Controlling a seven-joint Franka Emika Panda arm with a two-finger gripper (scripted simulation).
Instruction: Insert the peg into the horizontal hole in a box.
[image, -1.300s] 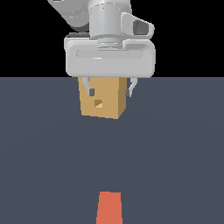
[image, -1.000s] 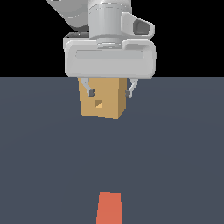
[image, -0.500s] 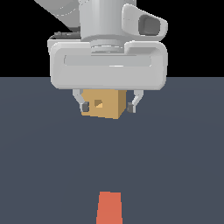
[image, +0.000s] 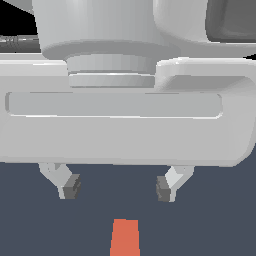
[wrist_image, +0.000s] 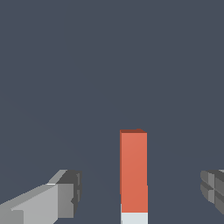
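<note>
The peg (image: 124, 238) lies flat on the dark floor; in the exterior view only its orange-red end shows, at the bottom edge. In the wrist view the peg (wrist_image: 133, 173) shows its orange-red half and the start of its pale half. My gripper (image: 119, 187) is open and empty, its body filling most of the exterior view, and hangs above and just behind the peg's orange-red end. In the wrist view the gripper (wrist_image: 142, 192) straddles the peg, one finger on each side, apart from it. The tan box and its hole are hidden behind the gripper body.
The dark grey floor (wrist_image: 109, 65) spreads all around the peg. The gripper body (image: 125, 130) blocks most of the exterior view.
The gripper has come forward from in front of the box toward the camera and the peg, growing to fill the exterior view and hiding the box. Its fingers stay open. The peg has not moved.
</note>
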